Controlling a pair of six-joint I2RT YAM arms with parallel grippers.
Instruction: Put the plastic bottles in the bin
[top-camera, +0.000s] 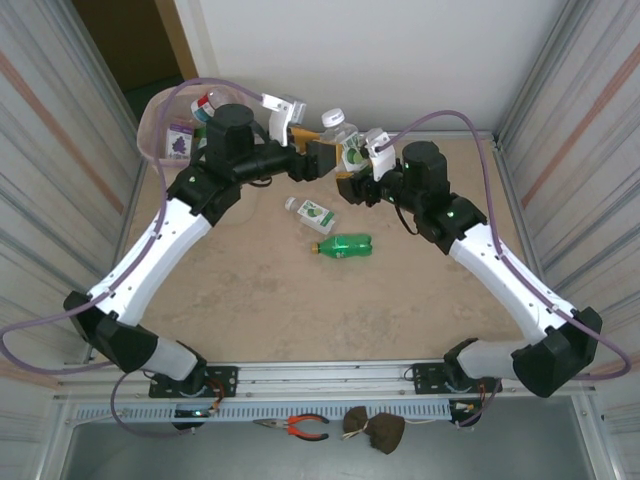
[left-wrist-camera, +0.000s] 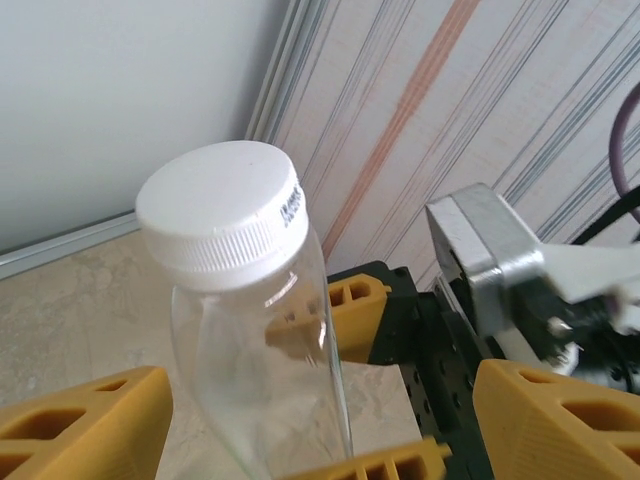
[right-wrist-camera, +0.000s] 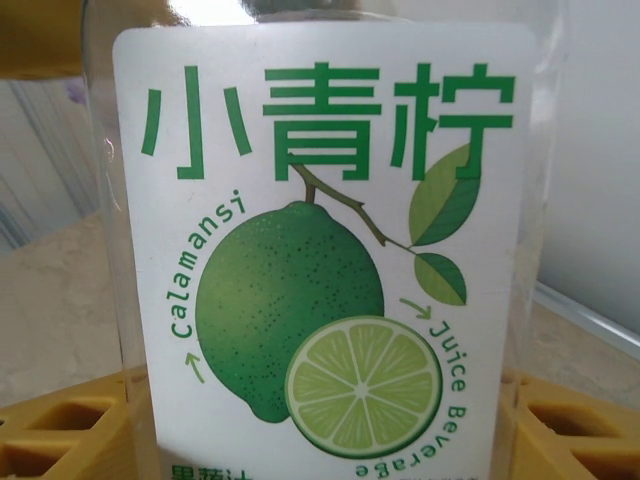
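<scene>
Bright diffuse light, faint shadows, mostly sharp

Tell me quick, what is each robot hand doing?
Left gripper: open, fingers spread on either side of the clear white-capped bottle, not squeezing it.
Right gripper: closed on the clear white-capped bottle, holding it up.

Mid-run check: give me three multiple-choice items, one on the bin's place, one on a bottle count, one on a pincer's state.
1. The bin stands at the: A far-left corner; B far-right corner; C near edge.
2. Bottles lying on the table: A one; B two; C five.
3. The right pincer is: A empty; B shut on the lime-label bottle; C shut on pliers.
Key: 1 A, top view shows it far left. 2 B, a clear bottle and a green bottle. 3 B, its fingers flank that bottle.
</scene>
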